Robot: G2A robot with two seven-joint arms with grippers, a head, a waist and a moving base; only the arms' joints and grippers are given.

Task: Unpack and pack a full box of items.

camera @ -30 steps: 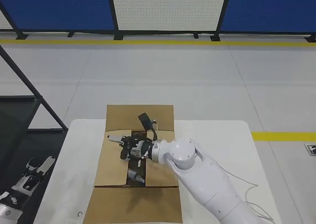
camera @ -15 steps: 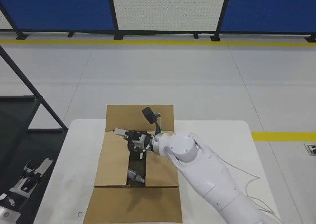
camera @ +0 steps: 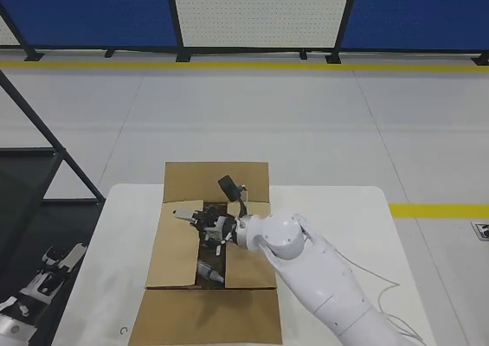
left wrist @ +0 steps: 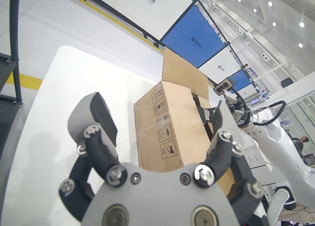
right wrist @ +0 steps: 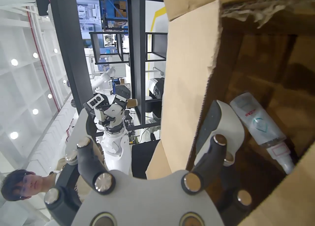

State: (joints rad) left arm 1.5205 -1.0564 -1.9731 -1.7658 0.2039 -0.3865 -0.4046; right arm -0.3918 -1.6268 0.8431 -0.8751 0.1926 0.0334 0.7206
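An open cardboard box (camera: 170,255) stands in the middle of the white table (camera: 357,233), its front and back flaps folded outward and its side flaps lying inward. My right gripper (camera: 194,216) hangs over the box's opening. In the right wrist view it (right wrist: 147,118) is open and straddles the edge of a side flap (right wrist: 187,76): one finger (right wrist: 219,123) is inside the box, the other outside. A white bottle (right wrist: 260,128) lies on the box floor beside the inner finger and is also visible from above (camera: 209,273). My left gripper (left wrist: 160,106) is open and holds nothing, low beside the table's left edge (camera: 54,264).
A black metal rack (camera: 2,199) stands left of the table, close to my left arm. The box's front flap (camera: 209,316) lies toward the table's near edge. Bare tabletop lies on both sides of the box.
My right gripper rose toward the box's far side, then came back down a little over the opening. My left gripper shifted slightly beside the table.
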